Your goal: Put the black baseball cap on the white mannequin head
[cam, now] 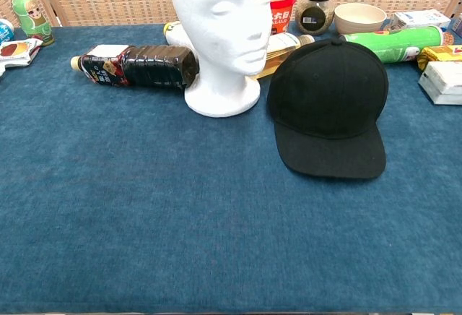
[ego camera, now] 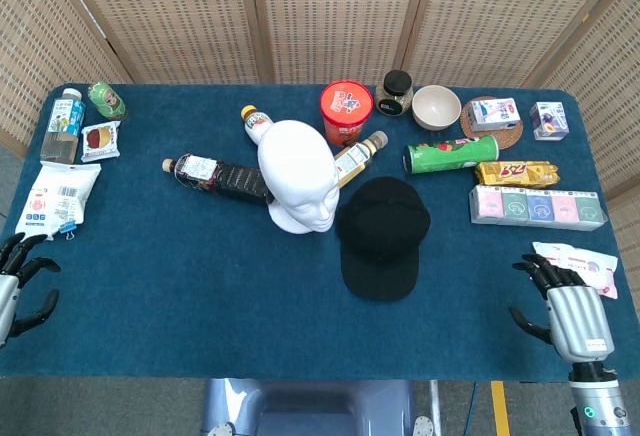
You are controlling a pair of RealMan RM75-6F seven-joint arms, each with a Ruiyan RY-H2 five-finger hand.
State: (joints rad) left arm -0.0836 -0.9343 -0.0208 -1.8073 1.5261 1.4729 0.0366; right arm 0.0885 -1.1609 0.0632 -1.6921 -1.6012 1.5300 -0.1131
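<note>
The black baseball cap (ego camera: pixel 381 234) (cam: pixel 329 106) lies flat on the blue table, brim toward the front edge. Just left of it stands the white mannequin head (ego camera: pixel 298 175) (cam: pixel 221 29), upright and bare. My right hand (ego camera: pixel 568 309) hovers at the front right corner, fingers spread, holding nothing, far right of the cap. My left hand (ego camera: pixel 12 284) shows at the front left edge, partly cut off, fingers apart and empty. Neither hand appears in the chest view.
A dark bottle (ego camera: pixel 218 176) lies behind and left of the mannequin head, a yellow bottle (ego camera: pixel 357 158) behind it on the right. A red cup (ego camera: pixel 346 111), jar, bowl (ego camera: pixel 436 107), green can (ego camera: pixel 451 153) and snack boxes (ego camera: pixel 538 205) fill the back right. Packets (ego camera: pixel 56 196) sit at left.
</note>
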